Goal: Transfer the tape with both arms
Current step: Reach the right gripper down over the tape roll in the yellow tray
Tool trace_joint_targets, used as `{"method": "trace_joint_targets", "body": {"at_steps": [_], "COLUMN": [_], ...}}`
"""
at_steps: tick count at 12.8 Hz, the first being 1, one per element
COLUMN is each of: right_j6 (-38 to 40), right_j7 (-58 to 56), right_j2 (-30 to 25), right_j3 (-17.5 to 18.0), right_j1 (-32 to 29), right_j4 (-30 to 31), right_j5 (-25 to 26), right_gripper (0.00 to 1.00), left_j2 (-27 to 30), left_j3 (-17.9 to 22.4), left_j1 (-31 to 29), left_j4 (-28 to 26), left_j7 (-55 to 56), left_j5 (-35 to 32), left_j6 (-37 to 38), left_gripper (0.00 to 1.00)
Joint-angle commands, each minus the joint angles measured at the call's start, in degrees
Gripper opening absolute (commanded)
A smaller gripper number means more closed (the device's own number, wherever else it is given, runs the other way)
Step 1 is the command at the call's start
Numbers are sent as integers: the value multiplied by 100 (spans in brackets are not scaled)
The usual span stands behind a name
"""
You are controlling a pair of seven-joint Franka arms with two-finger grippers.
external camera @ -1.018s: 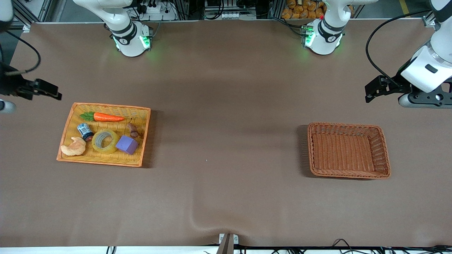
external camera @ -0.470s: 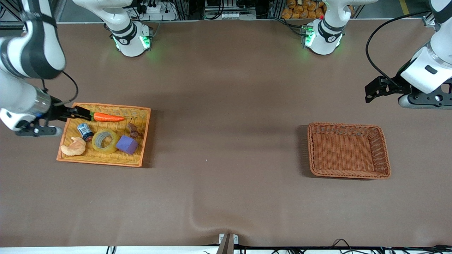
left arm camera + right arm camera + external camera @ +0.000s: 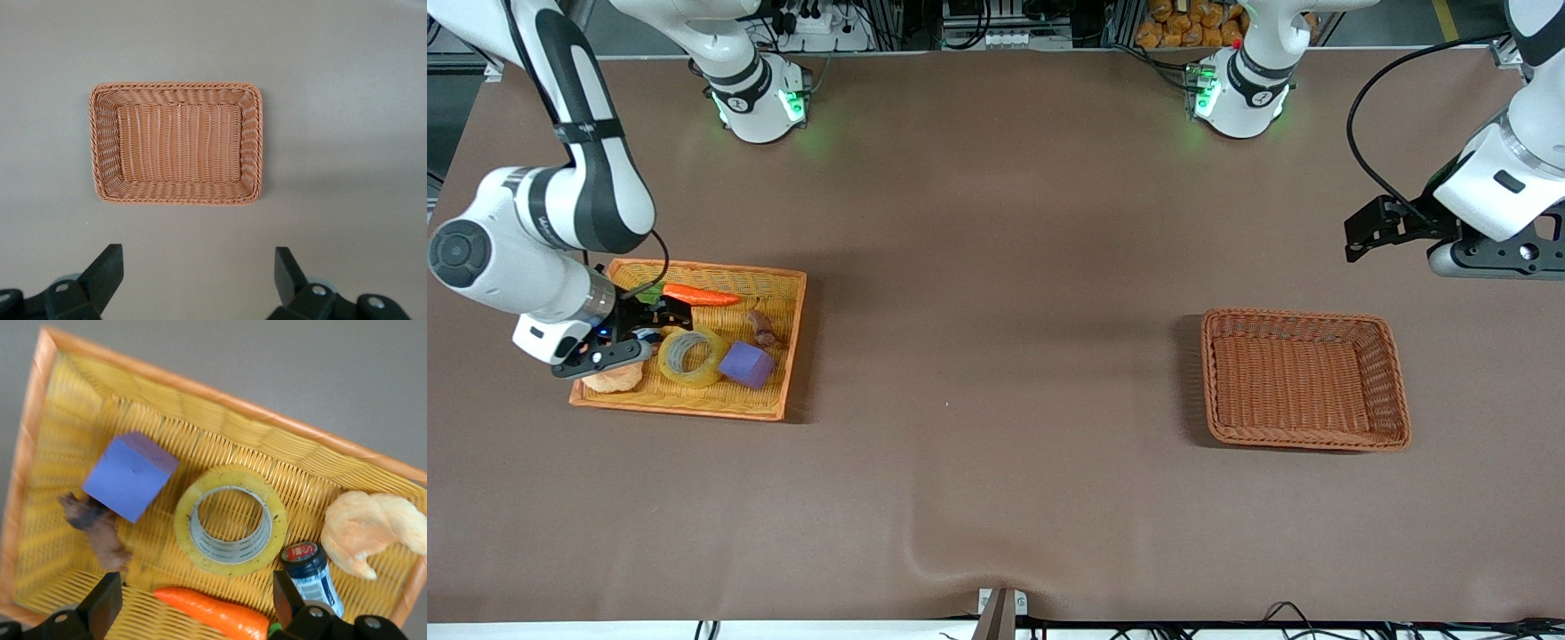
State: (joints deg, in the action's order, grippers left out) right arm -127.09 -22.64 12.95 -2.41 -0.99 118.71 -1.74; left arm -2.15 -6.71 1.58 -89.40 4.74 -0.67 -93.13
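The right tool (image 3: 660, 317), jaws wide, is hanging over the yellow tray (image 3: 694, 405), reaching for the tape (image 3: 691, 356) at the purple cube's (image 3: 746, 364) nine o'clock and needing descent, while the left tool (image 3: 1371, 233) is waiting wide above the tabletop (image 3: 996, 356).

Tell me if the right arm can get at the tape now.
Probably yes. The right pincer hangs open over the yellow tray, and the tape lies flat with nothing on top of it.

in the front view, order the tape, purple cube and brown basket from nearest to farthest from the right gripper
1. Tape: in the yellow tray, right beside the open right gripper.
2. Purple cube: same tray, beside the tape.
3. Brown basket: toward the left arm's end.
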Motion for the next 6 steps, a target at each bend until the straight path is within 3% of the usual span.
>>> {"method": "trace_joint_targets", "body": {"at_steps": [1,6], "right_j6": [-254,-640], "right_j7": [-346,-1163], "right_j2": [268,743], "right_j3": [39,39], "right_j1": [-7,2], "right_j4": [108,161], "right_j5": [25,25], "right_gripper": [100,100], "left_j2": [-40,-84], "left_j3": [3,-32], "left_j1": [0,53], "left_j4": [45,45], "left_j7": [9,9], "left_j5": [-21,-232], "left_j6": [-21,-13], "left_gripper": [100,100]}}
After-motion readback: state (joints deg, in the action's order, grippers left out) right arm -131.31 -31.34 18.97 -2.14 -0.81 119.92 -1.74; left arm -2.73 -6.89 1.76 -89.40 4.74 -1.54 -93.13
